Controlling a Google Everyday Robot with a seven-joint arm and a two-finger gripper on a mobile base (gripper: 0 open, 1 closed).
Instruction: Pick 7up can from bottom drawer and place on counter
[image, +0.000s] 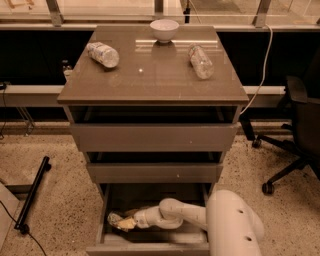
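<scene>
Counter (150, 82): glossy grey-brown, smooth, mirroring bowl.
Bowl (164, 29): white, smooth, glazed look.
Left bottle (103, 54), right bottle (201, 61): clear crinkled plastic.
Bottom drawer (150, 248): matt grey front, dull bare inside.
7up can (115, 220): pale printed skin, faint metal sheen.
Gripper (126, 223): down in bottom drawer at can, yellowish, matt.
Arm (230, 225): smooth white plastic shell.
Floor (65, 200): speckled stone, rough look.
</scene>
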